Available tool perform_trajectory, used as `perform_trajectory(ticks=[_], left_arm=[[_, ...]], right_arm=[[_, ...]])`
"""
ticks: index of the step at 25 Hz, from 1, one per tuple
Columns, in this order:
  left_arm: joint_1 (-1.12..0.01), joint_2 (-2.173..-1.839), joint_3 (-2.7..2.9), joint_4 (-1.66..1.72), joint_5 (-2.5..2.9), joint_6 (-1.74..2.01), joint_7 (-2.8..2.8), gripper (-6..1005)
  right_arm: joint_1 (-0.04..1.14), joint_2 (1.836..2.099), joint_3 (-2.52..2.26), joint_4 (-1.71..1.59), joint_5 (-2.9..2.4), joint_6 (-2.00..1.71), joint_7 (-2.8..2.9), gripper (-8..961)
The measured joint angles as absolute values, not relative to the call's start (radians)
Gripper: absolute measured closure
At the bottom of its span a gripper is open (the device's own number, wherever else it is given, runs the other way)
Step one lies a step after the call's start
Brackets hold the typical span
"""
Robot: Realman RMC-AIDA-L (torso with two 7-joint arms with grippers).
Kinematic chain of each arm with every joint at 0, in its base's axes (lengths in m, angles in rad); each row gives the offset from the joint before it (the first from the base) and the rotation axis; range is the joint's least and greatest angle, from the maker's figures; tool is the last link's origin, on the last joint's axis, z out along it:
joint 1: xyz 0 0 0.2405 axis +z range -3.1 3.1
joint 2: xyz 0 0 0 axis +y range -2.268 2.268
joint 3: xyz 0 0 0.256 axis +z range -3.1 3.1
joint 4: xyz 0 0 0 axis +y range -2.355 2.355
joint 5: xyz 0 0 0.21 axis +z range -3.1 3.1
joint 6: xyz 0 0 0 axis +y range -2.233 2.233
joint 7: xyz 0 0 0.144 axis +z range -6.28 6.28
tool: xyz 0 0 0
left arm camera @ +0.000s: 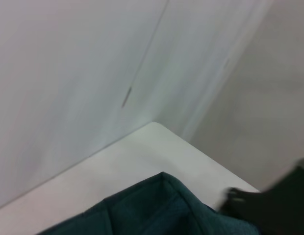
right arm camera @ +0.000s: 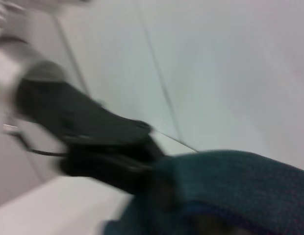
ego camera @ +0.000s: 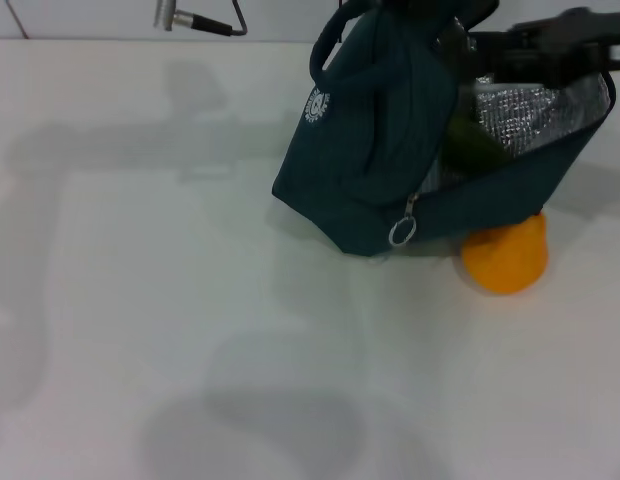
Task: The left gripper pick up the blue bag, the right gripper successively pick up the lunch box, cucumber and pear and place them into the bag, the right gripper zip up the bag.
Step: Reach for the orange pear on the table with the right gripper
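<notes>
The blue bag (ego camera: 375, 150) hangs tilted at the table's back right, its silver lining showing and its zipper ring (ego camera: 402, 232) dangling in front. Inside the opening lies the dark green cucumber (ego camera: 475, 148). Partly under the bag's low edge, the orange pear (ego camera: 507, 257) rests on the table. The lunch box is hidden. In the right wrist view, the left gripper (right arm camera: 117, 164) is clamped on the bag's top edge (right arm camera: 230, 186). The right gripper (ego camera: 550, 45) is a blurred black shape over the bag's open mouth. The left wrist view shows the bag's fabric (left arm camera: 157, 210).
The white table (ego camera: 190, 300) stretches to the left and front of the bag. A metal connector with a black cable (ego camera: 195, 20) hangs in the air from the left arm. The table's far corner (left arm camera: 154, 125) meets white wall panels.
</notes>
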State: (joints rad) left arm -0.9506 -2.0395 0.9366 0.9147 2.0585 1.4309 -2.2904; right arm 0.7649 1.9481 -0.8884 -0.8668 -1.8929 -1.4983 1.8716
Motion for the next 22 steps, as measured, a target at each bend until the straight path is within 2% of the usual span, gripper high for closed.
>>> perform_trajectory(ticks=[4, 9, 16, 22], left_arm=[[-0.948, -2.04, 0.941, 0.913, 2.064, 1.386, -2.273, 962], [-0.945, -2.04, 0.939, 0.913, 2.075, 1.365, -2.266, 962], [-0.948, -2.035, 0.936, 0.889, 2.083, 1.324, -2.257, 963], [-0.954, -2.026, 0.936, 0.873, 2.083, 1.288, -2.244, 963]], right_arm=[[0.718, 1.944, -0.806, -0.867, -1.88, -1.643, 1.761, 478], [0.61, 1.943, -0.788, -0.855, -1.881, -1.706, 1.593, 644], [0.505, 1.956, -0.752, -0.814, -1.889, -1.707, 1.466, 643], [0.496, 1.941, -0.752, -0.795, -1.894, -1.681, 1.46, 641]])
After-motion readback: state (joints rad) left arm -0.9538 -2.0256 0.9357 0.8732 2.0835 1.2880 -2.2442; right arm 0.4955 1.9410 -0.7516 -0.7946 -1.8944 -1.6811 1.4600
